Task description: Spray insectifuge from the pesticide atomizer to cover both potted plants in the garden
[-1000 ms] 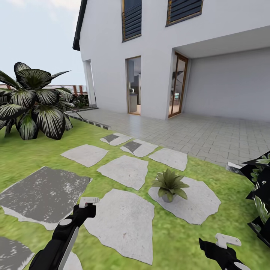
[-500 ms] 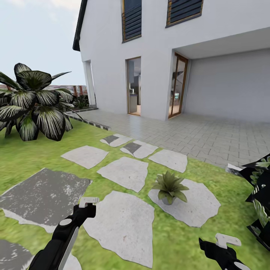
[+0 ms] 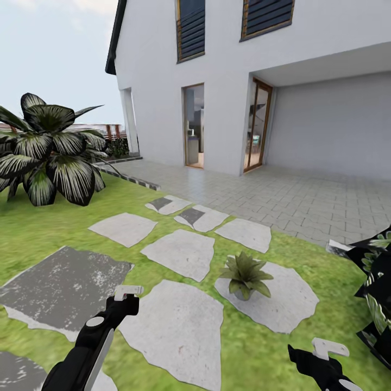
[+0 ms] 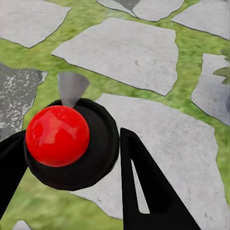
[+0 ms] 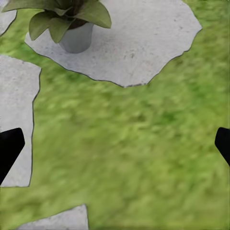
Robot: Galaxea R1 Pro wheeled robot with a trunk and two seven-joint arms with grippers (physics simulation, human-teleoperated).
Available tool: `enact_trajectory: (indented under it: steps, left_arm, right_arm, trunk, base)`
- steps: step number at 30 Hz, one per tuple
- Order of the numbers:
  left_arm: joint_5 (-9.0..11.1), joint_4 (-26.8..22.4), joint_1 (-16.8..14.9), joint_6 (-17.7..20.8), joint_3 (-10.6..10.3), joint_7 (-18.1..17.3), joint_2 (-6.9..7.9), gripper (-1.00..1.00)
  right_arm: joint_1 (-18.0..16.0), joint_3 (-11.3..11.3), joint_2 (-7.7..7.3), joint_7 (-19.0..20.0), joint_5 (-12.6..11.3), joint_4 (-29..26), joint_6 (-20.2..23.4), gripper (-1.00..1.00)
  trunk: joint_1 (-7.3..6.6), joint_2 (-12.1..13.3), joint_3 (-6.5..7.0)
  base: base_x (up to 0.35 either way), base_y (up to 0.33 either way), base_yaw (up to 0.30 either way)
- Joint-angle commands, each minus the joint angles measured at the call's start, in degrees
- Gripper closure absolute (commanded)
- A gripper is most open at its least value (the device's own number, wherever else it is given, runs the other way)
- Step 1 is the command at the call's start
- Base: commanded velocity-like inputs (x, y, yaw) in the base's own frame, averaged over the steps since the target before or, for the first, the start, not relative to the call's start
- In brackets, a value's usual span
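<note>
A lawn (image 3: 49, 233) crossed by pale stepping stones (image 3: 182, 250) is being viewed in front of a white house (image 3: 244, 81). One potted plant (image 3: 245, 274) is being carried by a broad stone (image 3: 282, 296) just right of the head view's centre, between two and three o'clock from the left gripper (image 3: 128, 292) and at about eleven o'clock from the right gripper (image 3: 329, 347), well apart from both. In the right wrist view the potted plant (image 5: 64, 19) is being shown in its grey pot, far beyond the two black fingertips (image 5: 8, 148), which are being held wide apart over grass with nothing between them. A red ball (image 4: 57, 135) on a black disc is being shown between the left gripper's black fingers (image 4: 143, 187); whether these are spread or pinching cannot be told. A large striped-leaf plant (image 3: 49, 152) is being seen at nine o'clock.
</note>
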Motion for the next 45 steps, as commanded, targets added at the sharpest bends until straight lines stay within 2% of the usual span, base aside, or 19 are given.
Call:
enact_trajectory:
  steps: [1, 45]
  left_arm:
    - [-0.04, -0.08, -0.02, 0.31, -0.03, -0.16, 0.04, 1.00]
    - [-0.12, -0.08, -0.02, 0.37, -0.03, -0.16, 0.04, 1.00]
  right_arm:
    - [0.00, 0.00, -0.03, 0.02, 0.00, -0.10, 0.29, -1.00]
    - [0.00, -0.06, -0.05, 0.03, 0.00, -0.10, 0.29, -1.00]
  trunk:
    - [-0.23, 0.39, 0.14]
    - [-9.89, 18.04, 8.04]
  base:
    - [0.000, 0.000, 0.000]
    - [0.000, 0.000, 0.000]
